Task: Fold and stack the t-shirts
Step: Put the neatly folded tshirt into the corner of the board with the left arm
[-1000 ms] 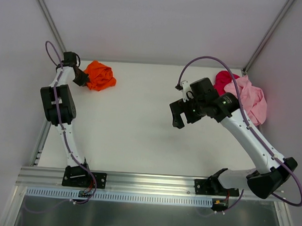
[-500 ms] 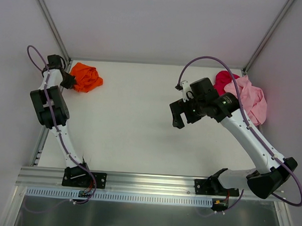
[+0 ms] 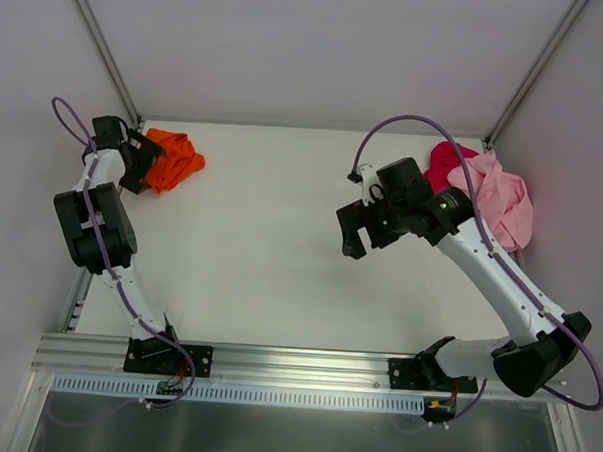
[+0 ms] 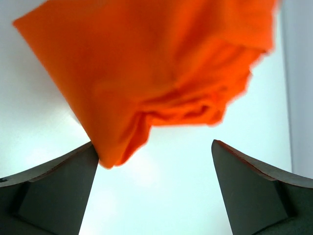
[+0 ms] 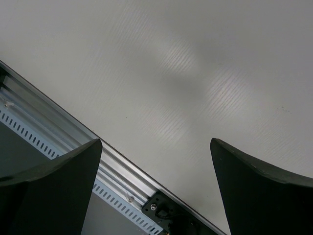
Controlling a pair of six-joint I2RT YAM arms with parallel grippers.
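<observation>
Look in the far left corner for the crumpled orange t-shirt (image 4: 161, 73), just ahead of the left gripper (image 4: 155, 146), wide open and holding nothing, and far from the right gripper (image 3: 353, 238), also wide open and empty, near the pink t-shirt (image 3: 503, 200) and the red t-shirt (image 3: 445, 160).

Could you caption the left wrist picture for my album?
Left pincer, wide open, facing the crumpled orange t-shirt on a white table.

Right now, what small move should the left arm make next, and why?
Probably ease the left gripper forward and close on the nearest corner of the orange shirt. Its jaws stand open and empty, the shirt lies crumpled just ahead, and it is not yet spread for folding.
</observation>
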